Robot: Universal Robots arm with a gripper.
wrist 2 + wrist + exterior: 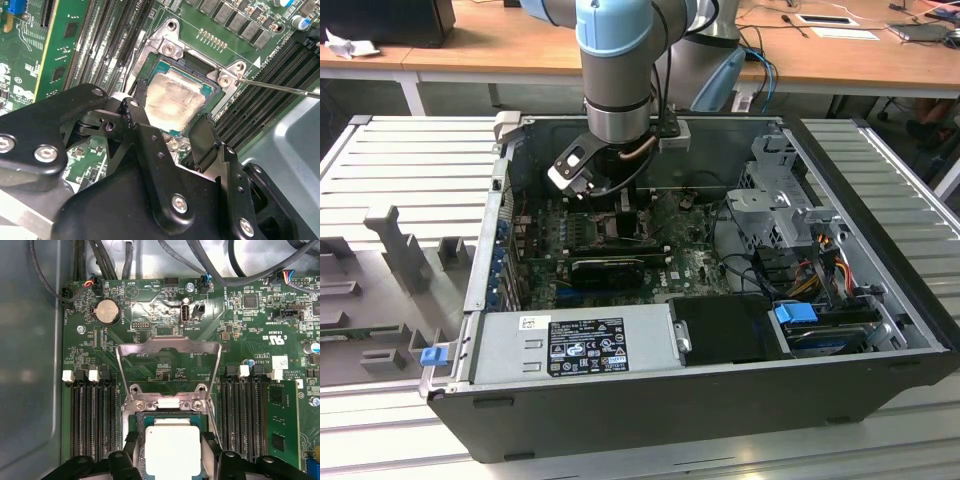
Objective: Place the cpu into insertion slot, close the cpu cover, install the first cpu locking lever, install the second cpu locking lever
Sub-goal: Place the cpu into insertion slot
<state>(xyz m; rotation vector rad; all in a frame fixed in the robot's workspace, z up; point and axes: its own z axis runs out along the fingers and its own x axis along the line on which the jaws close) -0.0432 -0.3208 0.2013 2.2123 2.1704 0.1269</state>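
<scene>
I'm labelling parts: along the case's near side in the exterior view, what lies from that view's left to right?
In order: blue clip beside the case's corner → grey power supply box → black panel → blue latch.

Ribbed grey metal counter [410,150]. Directly on it: an open black computer case [650,410], centred, and grey moulded fixture blocks [400,250] towards the exterior view's left. Small blue part [432,354] just beside the case's corner.
</scene>
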